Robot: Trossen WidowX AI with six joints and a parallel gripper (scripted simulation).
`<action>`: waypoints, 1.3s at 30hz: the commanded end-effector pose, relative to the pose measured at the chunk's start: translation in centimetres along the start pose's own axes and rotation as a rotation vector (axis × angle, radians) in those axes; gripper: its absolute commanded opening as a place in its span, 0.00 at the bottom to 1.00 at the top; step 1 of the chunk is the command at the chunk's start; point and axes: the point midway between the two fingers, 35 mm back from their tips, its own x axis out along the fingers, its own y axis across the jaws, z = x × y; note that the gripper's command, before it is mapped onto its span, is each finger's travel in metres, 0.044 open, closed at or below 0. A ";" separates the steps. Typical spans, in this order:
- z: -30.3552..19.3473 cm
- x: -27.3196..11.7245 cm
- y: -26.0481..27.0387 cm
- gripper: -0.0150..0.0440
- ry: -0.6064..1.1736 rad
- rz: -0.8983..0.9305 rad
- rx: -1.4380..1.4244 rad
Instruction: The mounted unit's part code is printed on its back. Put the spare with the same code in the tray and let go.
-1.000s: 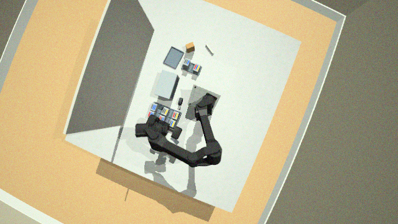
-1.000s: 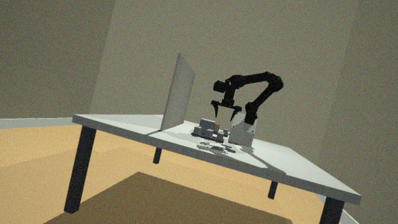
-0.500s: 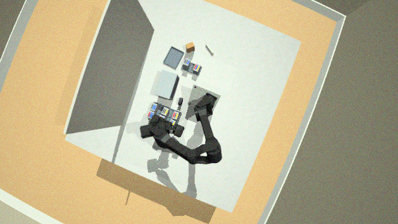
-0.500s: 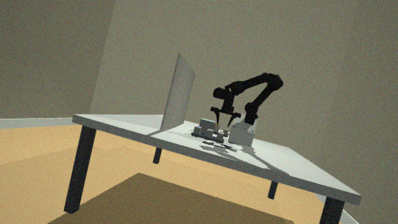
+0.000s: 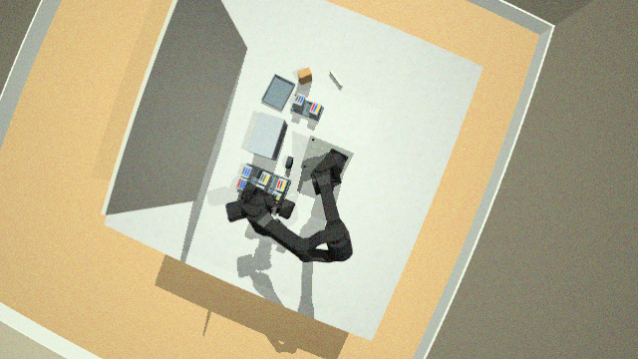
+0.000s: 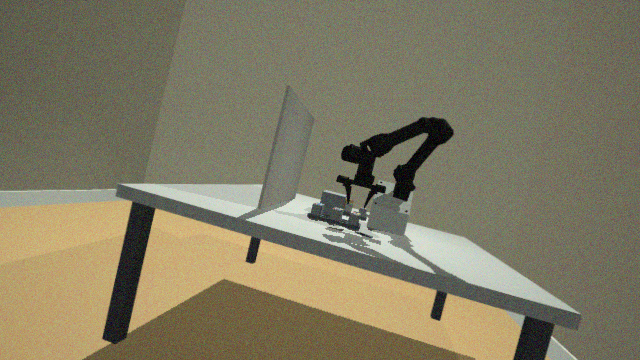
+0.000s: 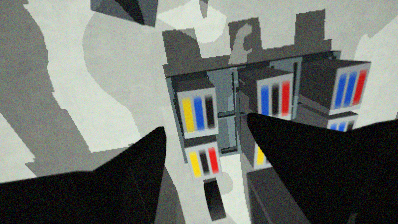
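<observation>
Here the gripper [image 7: 202,150] hangs over the rack of spares [image 7: 230,107], jaws partly open and holding nothing; its fingers flank the spare striped yellow, black, red [image 7: 204,161]. The tray [image 5: 278,93] sits beyond the rack, past the mounted unit [image 5: 264,135].

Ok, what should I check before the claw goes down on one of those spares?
1. Claw open and holding nothing: ok.
2. Claw over the spare rack: ok.
3. Fingers line up on one spare only: cannot tell. Both the yellow-blue-black spare and the yellow-black-red spare sit between them in the wrist view.
4. Code on the back of the mounted unit readable: cannot tell, as the back is hidden.
5. Tray free to receive a spare: ok.
</observation>
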 end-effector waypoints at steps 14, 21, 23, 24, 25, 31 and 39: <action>-0.3 2.8 -0.2 0.76 0.005 -0.001 0.005; -0.3 3.9 -0.2 0.76 0.004 -0.001 0.005; -0.4 4.3 -0.1 0.76 0.004 -0.001 0.005; -0.4 4.4 -0.1 0.76 0.003 -0.001 0.005; -0.4 4.6 -0.1 0.76 0.003 -0.001 0.006; -0.4 5.5 0.0 0.76 0.001 -0.001 0.006; -0.5 6.6 0.2 0.76 -0.002 0.000 0.007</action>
